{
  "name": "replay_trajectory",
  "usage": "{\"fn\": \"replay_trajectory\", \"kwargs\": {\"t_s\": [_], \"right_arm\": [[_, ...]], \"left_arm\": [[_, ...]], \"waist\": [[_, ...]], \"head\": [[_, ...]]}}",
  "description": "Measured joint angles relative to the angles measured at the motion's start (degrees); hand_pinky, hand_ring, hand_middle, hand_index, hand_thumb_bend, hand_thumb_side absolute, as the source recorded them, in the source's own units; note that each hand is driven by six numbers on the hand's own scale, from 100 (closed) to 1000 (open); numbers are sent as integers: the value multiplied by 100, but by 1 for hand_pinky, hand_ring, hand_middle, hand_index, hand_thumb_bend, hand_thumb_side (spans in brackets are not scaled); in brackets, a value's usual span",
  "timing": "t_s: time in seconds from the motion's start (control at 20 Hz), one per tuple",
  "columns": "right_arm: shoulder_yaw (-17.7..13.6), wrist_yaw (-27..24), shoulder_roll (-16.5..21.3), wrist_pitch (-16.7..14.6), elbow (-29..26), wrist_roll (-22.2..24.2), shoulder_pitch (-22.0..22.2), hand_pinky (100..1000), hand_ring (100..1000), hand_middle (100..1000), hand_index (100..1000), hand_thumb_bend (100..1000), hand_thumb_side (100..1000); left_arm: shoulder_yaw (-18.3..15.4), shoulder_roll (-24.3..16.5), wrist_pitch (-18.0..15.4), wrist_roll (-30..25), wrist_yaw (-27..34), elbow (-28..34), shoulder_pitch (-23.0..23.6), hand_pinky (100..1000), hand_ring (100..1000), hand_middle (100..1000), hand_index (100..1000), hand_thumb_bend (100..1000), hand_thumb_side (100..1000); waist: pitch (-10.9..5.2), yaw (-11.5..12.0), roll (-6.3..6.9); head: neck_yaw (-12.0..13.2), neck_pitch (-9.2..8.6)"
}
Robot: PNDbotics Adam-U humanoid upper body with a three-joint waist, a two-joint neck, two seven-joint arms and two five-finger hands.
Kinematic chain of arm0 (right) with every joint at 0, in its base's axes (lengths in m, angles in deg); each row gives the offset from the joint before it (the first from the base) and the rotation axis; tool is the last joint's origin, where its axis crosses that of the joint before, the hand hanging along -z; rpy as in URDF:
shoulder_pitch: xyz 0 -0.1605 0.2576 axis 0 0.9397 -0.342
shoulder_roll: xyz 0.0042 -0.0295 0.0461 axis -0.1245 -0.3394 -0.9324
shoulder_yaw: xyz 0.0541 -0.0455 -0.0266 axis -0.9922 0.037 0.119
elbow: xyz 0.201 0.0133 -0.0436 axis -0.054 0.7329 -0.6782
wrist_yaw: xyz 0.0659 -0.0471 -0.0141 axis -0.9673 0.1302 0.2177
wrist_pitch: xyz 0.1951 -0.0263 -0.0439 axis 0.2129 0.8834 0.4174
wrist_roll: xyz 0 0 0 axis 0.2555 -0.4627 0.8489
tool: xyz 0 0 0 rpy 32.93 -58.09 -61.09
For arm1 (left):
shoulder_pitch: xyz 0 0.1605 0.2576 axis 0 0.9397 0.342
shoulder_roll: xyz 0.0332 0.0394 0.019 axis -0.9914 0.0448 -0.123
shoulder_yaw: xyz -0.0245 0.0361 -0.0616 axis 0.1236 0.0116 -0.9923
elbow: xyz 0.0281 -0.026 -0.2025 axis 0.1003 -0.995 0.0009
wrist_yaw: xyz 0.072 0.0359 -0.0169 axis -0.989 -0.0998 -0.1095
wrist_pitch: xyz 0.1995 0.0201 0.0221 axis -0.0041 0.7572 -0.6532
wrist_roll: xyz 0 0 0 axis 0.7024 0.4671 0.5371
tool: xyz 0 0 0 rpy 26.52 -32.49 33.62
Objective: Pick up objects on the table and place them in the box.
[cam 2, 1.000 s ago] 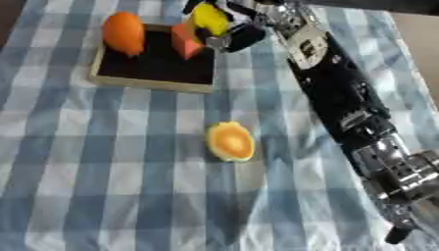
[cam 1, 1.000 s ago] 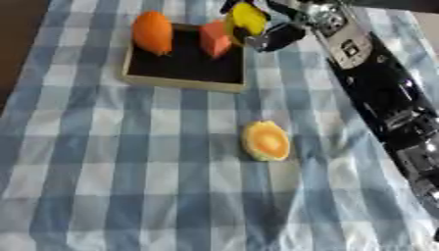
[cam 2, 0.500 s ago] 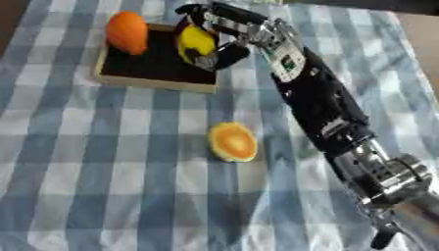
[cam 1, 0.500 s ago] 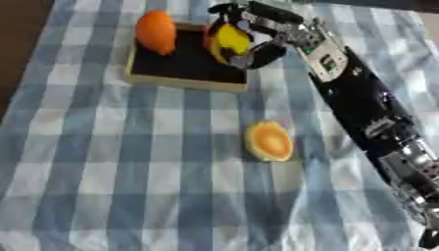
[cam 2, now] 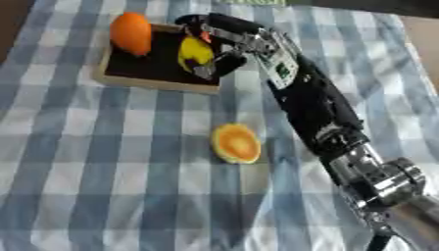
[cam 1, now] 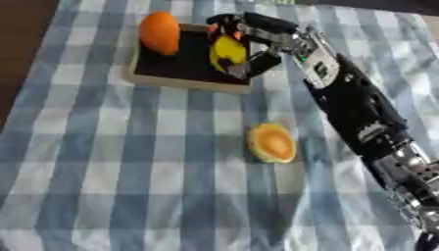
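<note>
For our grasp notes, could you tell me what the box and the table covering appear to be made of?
The box looks like pale wood, matte, with a dark lining inside. The table covering looks like woven fabric: a blue-and-white check with soft wrinkles and folds.

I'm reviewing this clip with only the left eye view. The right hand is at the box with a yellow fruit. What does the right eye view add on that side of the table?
Observer: It shows the right edge of the cloth, with a bare tan surface beyond it.
Operator: Does it agree about the grip?
Observer: Yes. From that angle too, the right hand has its fingers curled round the yellow fruit, over the box.
Operator: Is the left hand anywhere?
Observer: No, it shows in neither view.
</note>
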Motion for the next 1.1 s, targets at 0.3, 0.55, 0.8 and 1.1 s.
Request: {"fn": "replay_trajectory", "kwargs": {"t_s": [0.3,0.55,0.8,1.1], "right_arm": [[-5,741,0,-70,-4,-214,0,1000,1000,790,1000,100,198],[-37,1249,0,-53,-8,-629,0,1000,1000,790,1000,100,211],[-19,1227,0,-162,-59,-689,0,1000,1000,804,1000,100,303],[-14,304,3,-32,-114,3,-21,1000,1000,964,1000,100,211]], "left_arm": [[0,33,10,-11,4,0,0,687,780,732,826,100,647],[1,47,30,-31,11,0,0,686,780,733,827,100,646],[1,47,33,-34,16,0,1,686,780,733,827,100,645],[4,56,57,-59,17,0,1,686,781,734,830,100,643]], "waist": [[0,6,-2],[0,4,-2],[0,-5,-2],[0,-9,-2]], "head": [[10,-1],[28,-1],[49,-1],[74,1]]}}
